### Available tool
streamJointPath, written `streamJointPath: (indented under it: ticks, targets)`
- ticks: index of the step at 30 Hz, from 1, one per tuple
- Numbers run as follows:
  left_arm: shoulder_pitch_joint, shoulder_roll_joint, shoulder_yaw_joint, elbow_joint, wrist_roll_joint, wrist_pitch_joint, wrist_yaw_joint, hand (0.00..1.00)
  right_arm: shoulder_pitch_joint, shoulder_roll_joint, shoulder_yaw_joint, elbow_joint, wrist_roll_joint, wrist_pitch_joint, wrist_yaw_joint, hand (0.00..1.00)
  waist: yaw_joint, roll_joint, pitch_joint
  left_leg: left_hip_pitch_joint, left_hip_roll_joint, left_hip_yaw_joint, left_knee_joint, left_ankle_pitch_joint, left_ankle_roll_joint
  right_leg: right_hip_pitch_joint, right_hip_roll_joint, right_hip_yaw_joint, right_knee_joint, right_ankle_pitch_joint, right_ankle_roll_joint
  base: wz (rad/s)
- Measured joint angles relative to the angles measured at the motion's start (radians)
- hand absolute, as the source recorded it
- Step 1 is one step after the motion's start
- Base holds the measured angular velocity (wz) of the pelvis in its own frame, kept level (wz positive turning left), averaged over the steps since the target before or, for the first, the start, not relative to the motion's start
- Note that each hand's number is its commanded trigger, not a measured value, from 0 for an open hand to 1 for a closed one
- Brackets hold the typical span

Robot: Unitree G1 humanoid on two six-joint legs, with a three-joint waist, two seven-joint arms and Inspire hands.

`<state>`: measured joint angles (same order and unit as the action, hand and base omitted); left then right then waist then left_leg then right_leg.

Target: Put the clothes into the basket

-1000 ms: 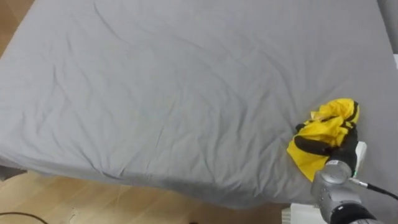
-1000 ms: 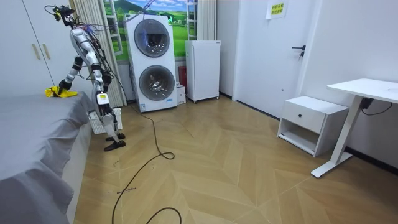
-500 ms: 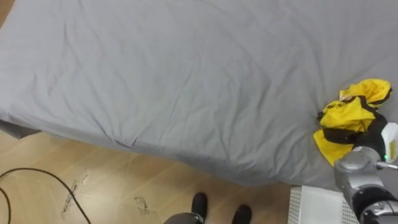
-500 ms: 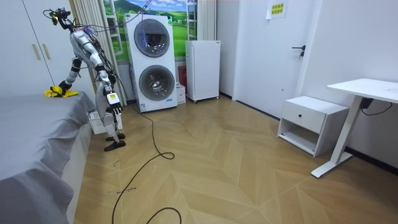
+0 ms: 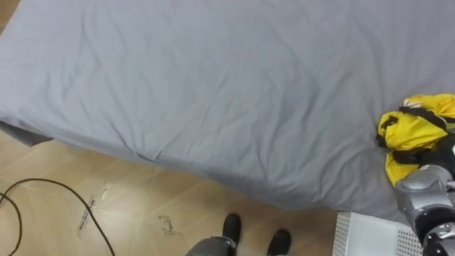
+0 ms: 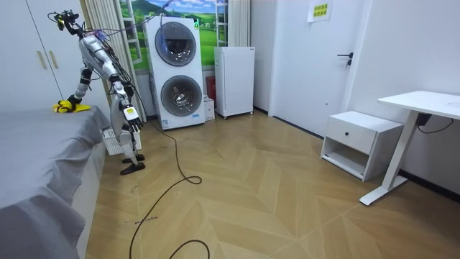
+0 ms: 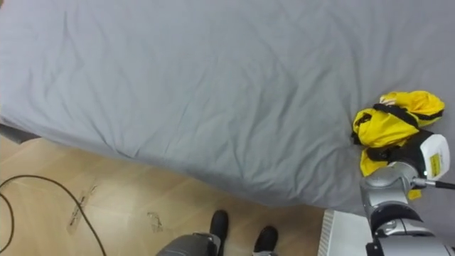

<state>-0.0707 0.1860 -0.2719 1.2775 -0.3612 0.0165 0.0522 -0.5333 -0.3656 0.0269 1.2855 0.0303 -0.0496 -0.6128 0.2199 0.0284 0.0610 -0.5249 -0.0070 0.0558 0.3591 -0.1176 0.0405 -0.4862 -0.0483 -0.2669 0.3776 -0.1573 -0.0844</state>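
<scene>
Yellow garment with black bands lies bunched on the grey-sheeted bed, at the right edge of the eye views, close to the mattress's near edge. Right hand sits on its lower right part, dark fingers curled into the cloth and clamped on it; the forearm comes up from the lower right corner. In the room view the robot stands at the bedside, upper left of the frame, right arm stretched down onto the mattress. Left hand hangs at its side over the floor; cannot tell its state. White basket with a slatted wall stands on the wooden floor in the lower right corner, just below the garment and beside the bed. Rest of the sheet is wrinkled. Behind the robot: stacked washer and dryer, small white fridge, and a white nightstand at centre right. Small sheet on the wall, upper right; print too small to read.
</scene>
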Motion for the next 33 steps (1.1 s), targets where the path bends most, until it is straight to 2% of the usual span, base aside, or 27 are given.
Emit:
streamJointPath:
  ticks: [3,4,6,8,11,16,18,20,21,23,26,28,33]
  targets:
    - [-0.009,0.0,0.003,0.0,0.001,-0.015,0.002,0.0,0.001,0.004,0.031,-0.002,0.009,0.005,0.02,1.0,-0.001,-0.016,-0.0014,0.045,-0.001,0.019,-0.027,0.002,0.001,0.033,0.0,0.018,-0.014,-0.003,0.005,-0.15]
    - [-0.007,0.0,0.003,-0.001,0.001,-0.017,-0.001,0.0,0.009,0.006,0.032,-0.004,0.014,0.005,0.024,1.0,-0.015,-0.019,-0.0031,0.069,-0.001,0.017,-0.037,0.003,0.001,0.062,0.004,0.017,-0.035,-0.002,0.006,0.04]
    - [0.005,0.007,0.004,-0.009,0.001,-0.018,-0.004,0.0,0.023,0.012,0.031,-0.007,0.02,0.006,0.025,1.0,-0.025,-0.033,-0.0092,0.104,-0.002,0.017,-0.055,0.003,0.001,0.098,0.007,0.018,-0.065,-0.001,0.009,0.02]
    - [0.032,0.015,0.026,-0.041,0.001,-0.017,-0.004,0.0,0.04,0.016,0.029,-0.023,0.041,0.007,0.024,1.0,-0.044,-0.053,-0.0232,0.135,-0.002,0.023,-0.065,0.003,0.001,0.14,0.012,0.016,-0.088,0.004,0.015,0.02]
    - [0.053,0.016,0.052,-0.061,0.003,-0.019,-0.002,0.0,0.063,0.015,0.024,-0.049,0.058,0.006,0.024,1.0,-0.067,-0.067,-0.0328,0.196,-0.005,0.026,-0.096,0.003,0.001,0.203,0.016,0.018,-0.125,0.01,0.023,0.03]
    - [0.091,0.018,0.094,-0.086,0.001,-0.022,0.016,0.0,0.165,0.015,0.024,-0.15,0.064,0.001,0.025,1.0,-0.092,-0.076,-0.0478,0.31,-0.01,0.038,-0.151,0.003,0.001,0.302,0.016,0.025,-0.159,0.011,0.029,-0.05]
    - [0.115,0.016,0.113,-0.107,0.002,-0.021,0.02,0.0,0.203,0.016,0.021,-0.191,0.065,0.002,0.03,1.0,-0.106,-0.077,-0.0485,0.35,-0.01,0.054,-0.169,0.003,0.001,0.329,0.018,0.04,-0.16,0.008,0.033,-0.19]
    - [0.145,0.019,0.121,-0.125,0.003,-0.02,0.018,0.0,0.277,0.016,0.02,-0.277,0.057,0.008,0.037,1.0,-0.111,-0.08,-0.0561,0.391,-0.008,0.087,-0.181,0.003,0.001,0.361,0.022,0.071,-0.177,0.006,0.035,-0.36]
    - [0.152,0.019,0.128,-0.128,0.004,-0.019,0.017,0.0,0.289,0.017,0.02,-0.293,0.049,0.008,0.041,1.0,-0.116,-0.08,-0.0566,0.398,-0.008,0.092,-0.182,0.002,0.001,0.368,0.021,0.075,-0.18,0.006,0.036,-0.32]
    - [0.173,0.02,0.157,-0.143,0.007,-0.016,0.011,0.0,0.322,0.017,0.013,-0.341,0.043,0.011,0.052,1.0,-0.15,-0.079,-0.0593,0.416,-0.007,0.108,-0.191,0.002,0.001,0.383,0.024,0.085,-0.19,0.008,0.036,-0.16]
    - [0.195,0.019,0.186,-0.167,0.029,-0.012,0.003,0.0,0.367,0.017,-0.023,-0.423,0.036,0.021,0.054,1.0,-0.171,-0.082,-0.0599,0.452,-0.005,0.134,-0.199,0.002,0.001,0.408,0.028,0.113,-0.19,0.008,0.036,-0.21]
    - [0.203,0.019,0.2,-0.171,0.045,-0.01,0.003,0.0,0.38,0.017,-0.045,-0.448,0.036,0.021,0.053,1.0,-0.189,-0.082,-0.0598,0.479,-0.005,0.133,-0.201,-0.004,-0.003,0.432,0.032,0.122,-0.194,0.007,0.037,-0.2]
    - [0.216,0.017,0.209,-0.202,0.07,-0.004,0.005,0.0,0.448,0.017,-0.059,-0.478,0.038,0.017,0.05,1.0,-0.201,-0.081,-0.0623,0.532,0.008,0.147,-0.217,-0.028,-0.003,0.453,0.049,0.155,-0.191,-0.001,0.038,-0.17]
